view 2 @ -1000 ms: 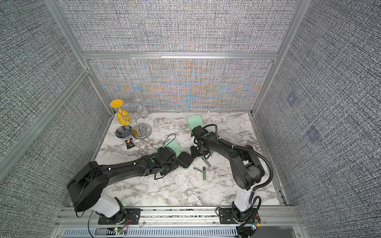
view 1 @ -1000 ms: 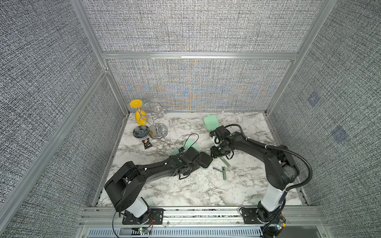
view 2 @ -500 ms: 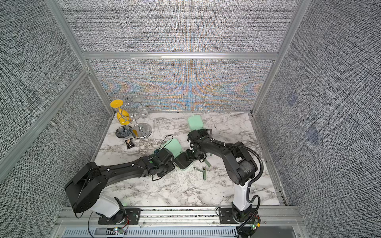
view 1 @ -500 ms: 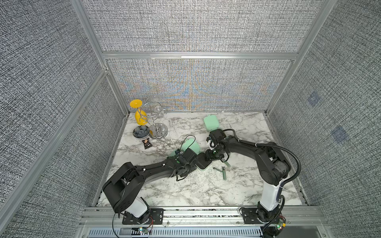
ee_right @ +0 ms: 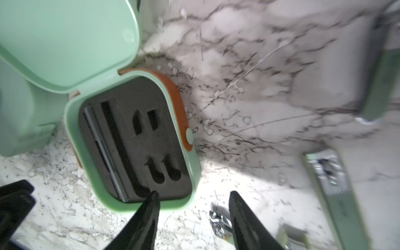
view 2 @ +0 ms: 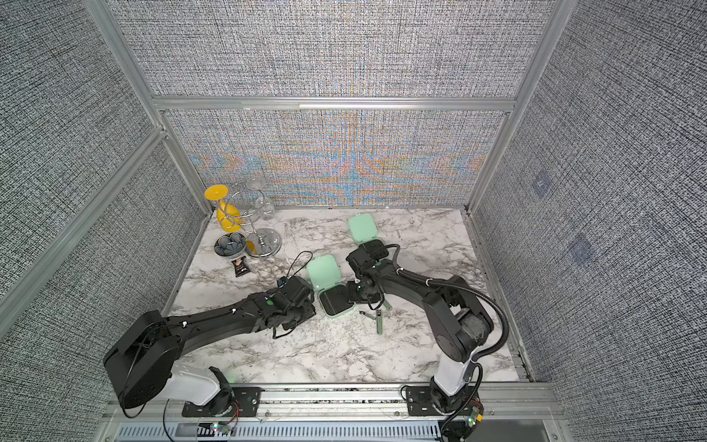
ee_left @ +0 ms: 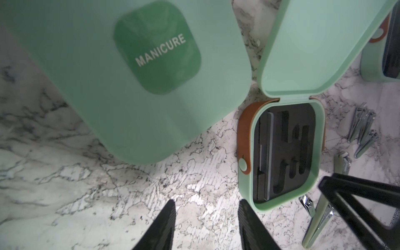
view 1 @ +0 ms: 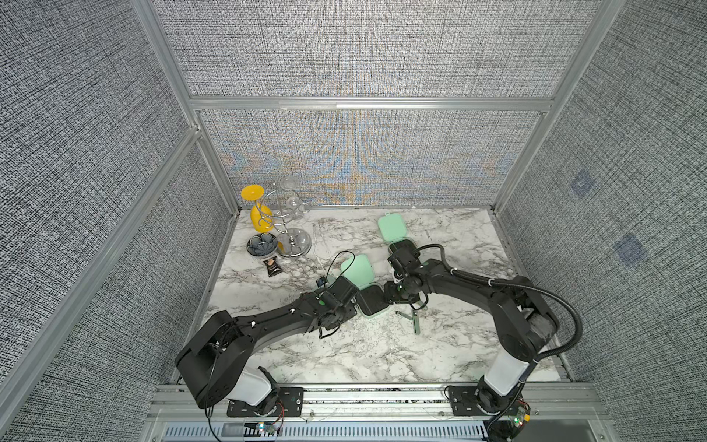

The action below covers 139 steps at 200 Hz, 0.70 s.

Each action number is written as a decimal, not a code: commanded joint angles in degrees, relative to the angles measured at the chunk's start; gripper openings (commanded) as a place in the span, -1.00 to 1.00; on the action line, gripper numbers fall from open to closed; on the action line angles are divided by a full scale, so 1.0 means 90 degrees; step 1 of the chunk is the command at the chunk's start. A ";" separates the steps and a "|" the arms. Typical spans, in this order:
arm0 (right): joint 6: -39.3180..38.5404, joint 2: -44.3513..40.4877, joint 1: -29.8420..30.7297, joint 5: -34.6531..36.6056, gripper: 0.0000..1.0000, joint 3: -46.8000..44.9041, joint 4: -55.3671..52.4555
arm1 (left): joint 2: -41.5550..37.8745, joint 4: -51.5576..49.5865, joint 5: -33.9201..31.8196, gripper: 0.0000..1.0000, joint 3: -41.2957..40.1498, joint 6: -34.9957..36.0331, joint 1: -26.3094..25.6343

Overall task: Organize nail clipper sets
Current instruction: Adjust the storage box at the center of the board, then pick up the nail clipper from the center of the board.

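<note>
A mint-green case lies open mid-table, lid (view 1: 357,269) back and black foam base (view 1: 371,302) up; one slim metal file (ee_right: 104,151) sits in a slot. My right gripper (ee_right: 193,194) is open at this base's edge, one fingertip (ee_right: 154,194) over the foam, a loose clipper (ee_right: 218,218) on the marble between the fingers. My left gripper (ee_left: 205,202) is open over bare marble beside the same base (ee_left: 281,151). Another case (ee_left: 129,75), labelled MANICURE, is close to the left wrist camera. A further open case (view 1: 390,227) lies behind. Loose tools (view 1: 415,323) lie to the right.
At the back left stand a yellow glass on a chrome wire rack (view 1: 283,225), a dark flower-shaped dish (view 1: 262,245) and a small black packet (view 1: 273,268). Grey fabric walls close in three sides. More tools (ee_left: 363,127) lie bunched beyond the open case.
My right gripper has swung from near the back case down to the middle case's base. The left arm has drawn back a little to the left, and its jaws have narrowed a little.
</note>
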 commanded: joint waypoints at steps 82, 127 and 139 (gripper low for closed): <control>-0.2143 0.0063 -0.0799 0.1366 0.25 0.0300 -0.1322 | -0.0255 -0.0393 -0.0104 -0.02 0.0132 0.0384 0.0007; -0.2387 0.0627 -0.0887 0.1244 0.20 0.0213 -0.1020 | -0.0299 -0.0513 -0.0141 -0.02 0.0161 0.0400 0.0007; -0.2431 0.0689 -0.0926 0.1165 0.18 0.0192 -0.0925 | -0.0309 -0.0524 -0.0162 -0.02 0.0151 0.0395 -0.0001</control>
